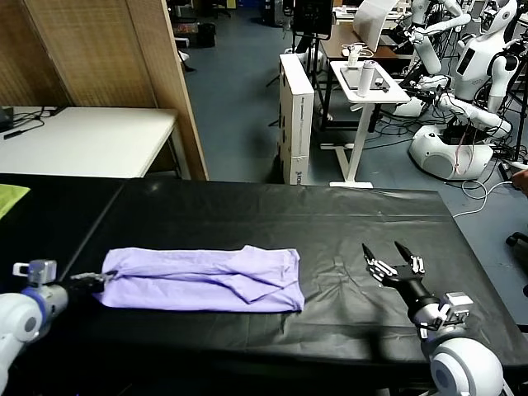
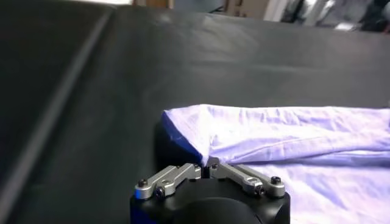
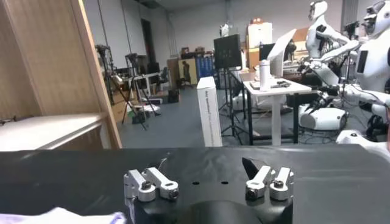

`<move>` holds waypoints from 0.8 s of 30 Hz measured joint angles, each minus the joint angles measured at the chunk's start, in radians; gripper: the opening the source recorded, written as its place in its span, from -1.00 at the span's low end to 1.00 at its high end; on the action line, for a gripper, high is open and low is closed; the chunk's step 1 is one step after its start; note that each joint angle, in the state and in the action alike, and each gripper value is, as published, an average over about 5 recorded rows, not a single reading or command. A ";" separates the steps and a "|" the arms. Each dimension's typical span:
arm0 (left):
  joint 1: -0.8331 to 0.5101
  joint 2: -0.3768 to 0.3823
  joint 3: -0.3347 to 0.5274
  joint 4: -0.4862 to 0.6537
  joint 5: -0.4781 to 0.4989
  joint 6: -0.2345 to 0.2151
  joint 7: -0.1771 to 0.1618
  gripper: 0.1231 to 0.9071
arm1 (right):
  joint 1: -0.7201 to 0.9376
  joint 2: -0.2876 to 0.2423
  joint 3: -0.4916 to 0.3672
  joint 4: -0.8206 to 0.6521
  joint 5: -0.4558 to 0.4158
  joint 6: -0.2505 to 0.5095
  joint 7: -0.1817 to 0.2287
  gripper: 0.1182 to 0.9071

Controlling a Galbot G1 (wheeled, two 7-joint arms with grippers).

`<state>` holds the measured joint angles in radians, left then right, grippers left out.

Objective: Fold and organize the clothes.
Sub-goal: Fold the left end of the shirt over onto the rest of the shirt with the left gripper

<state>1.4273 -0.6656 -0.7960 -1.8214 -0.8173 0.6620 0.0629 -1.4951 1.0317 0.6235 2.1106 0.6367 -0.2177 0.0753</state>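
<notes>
Counter [image 1: 346, 214]: black, T-shirt [image 1: 202, 279] lying in a long folded strip.
Left gripper [image 1: 92, 280]: pinching its left end, probably for the next fold.
Right gripper [image 1: 394, 257]: spread, waiting off the cloth.

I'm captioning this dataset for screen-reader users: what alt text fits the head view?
A lavender T-shirt, folded into a long strip, lies on a black table, with the robot's left tool shut on its left end. The right tool hovers open over bare table to the shirt's right; behind are a white table and other robots.
</notes>
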 joint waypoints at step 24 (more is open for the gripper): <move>-0.064 -0.182 0.082 -0.241 -0.335 0.074 -0.145 -0.87 | -0.070 0.057 0.024 0.002 -0.072 0.002 -0.009 1.00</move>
<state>1.3634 -0.8477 -0.7138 -2.0623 -1.1523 0.7363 -0.0818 -1.5648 1.0890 0.6472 2.1129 0.5645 -0.2157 0.0659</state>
